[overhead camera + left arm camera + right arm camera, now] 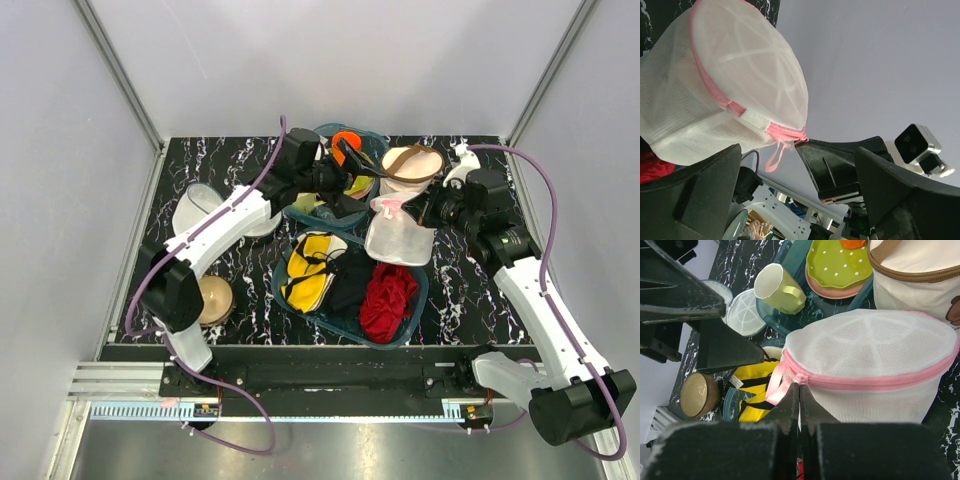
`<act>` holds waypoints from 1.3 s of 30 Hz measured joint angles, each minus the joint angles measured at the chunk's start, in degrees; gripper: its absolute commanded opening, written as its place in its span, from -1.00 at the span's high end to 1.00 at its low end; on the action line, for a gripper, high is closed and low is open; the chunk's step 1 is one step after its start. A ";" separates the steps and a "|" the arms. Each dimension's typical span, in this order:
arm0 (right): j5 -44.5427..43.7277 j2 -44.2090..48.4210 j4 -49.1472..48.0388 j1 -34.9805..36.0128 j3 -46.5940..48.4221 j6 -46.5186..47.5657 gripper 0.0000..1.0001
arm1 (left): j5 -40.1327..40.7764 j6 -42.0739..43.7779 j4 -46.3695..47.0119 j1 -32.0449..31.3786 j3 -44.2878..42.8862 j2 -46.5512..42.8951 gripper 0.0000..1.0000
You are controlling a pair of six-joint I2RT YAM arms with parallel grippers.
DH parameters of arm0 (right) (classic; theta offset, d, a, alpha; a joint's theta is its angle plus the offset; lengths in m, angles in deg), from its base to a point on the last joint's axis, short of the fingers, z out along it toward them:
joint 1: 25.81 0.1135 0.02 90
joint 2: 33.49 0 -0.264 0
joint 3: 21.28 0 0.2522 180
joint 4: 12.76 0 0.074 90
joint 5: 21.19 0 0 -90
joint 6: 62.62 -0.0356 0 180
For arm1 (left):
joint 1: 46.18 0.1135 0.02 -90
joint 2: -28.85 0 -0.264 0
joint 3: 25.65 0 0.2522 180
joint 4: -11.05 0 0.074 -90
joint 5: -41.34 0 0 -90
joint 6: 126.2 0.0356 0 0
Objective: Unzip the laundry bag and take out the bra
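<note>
Our right gripper [799,390] clamps the zip pull [801,378] at 12 o'clock on the laundry bag [875,355], which sits at the clothes tray [425,285]'s 1 o'clock. Our left gripper [797,165] gapes, so tugging may drag the unbraced bag.

Bright, even, diffuse light fills all three views, and shadows on the dark marbled counter [220,160] are faint and soft. In the left wrist view the laundry bag [740,75] mesh is almost washed out to white. Close to each lens, the left gripper [797,149] and right gripper [799,387] look dark and soft-focused.
</note>
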 measured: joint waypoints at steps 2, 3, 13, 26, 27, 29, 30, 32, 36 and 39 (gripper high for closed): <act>0.42 -0.02 -0.02 0.00 0.00 0.00 1.00 | 0.00 -0.79 0.28 0.00 0.00 0.50 -0.92; 0.48 -0.02 -0.04 0.00 0.00 0.00 1.00 | -0.02 -1.38 0.63 0.00 0.00 0.81 -0.92; 0.81 0.26 -0.20 0.00 -1.01 -0.02 1.00 | -0.70 -2.91 3.43 -0.74 -0.31 6.93 -0.66; -3.08 5.38 4.11 0.00 -0.55 2.80 1.00 | -4.24 -2.56 6.38 -1.18 -4.94 9.73 1.00; -4.55 5.75 5.01 -0.02 -0.24 3.17 1.00 | -4.55 -2.45 6.97 -1.03 -4.98 9.70 1.00; -7.06 6.69 6.36 -0.50 -0.17 3.63 1.00 | -5.27 -2.01 7.48 -0.44 -5.01 9.70 1.00; -7.93 7.10 6.97 -1.05 -0.17 3.65 1.00 | -5.60 -1.70 7.50 0.00 -5.01 9.70 1.00; -8.76 7.76 7.63 -3.39 -0.55 3.65 1.00 | -6.29 -1.20 7.65 1.09 -5.01 9.66 1.00; -8.20 8.24 7.65 -8.83 -2.99 2.73 1.00 | -7.04 1.11 6.84 2.82 -6.12 9.53 1.00; -6.56 8.13 7.67 -9.55 -3.65 1.99 1.00 | -7.48 4.63 1.90 2.78 -13.09 10.95 1.00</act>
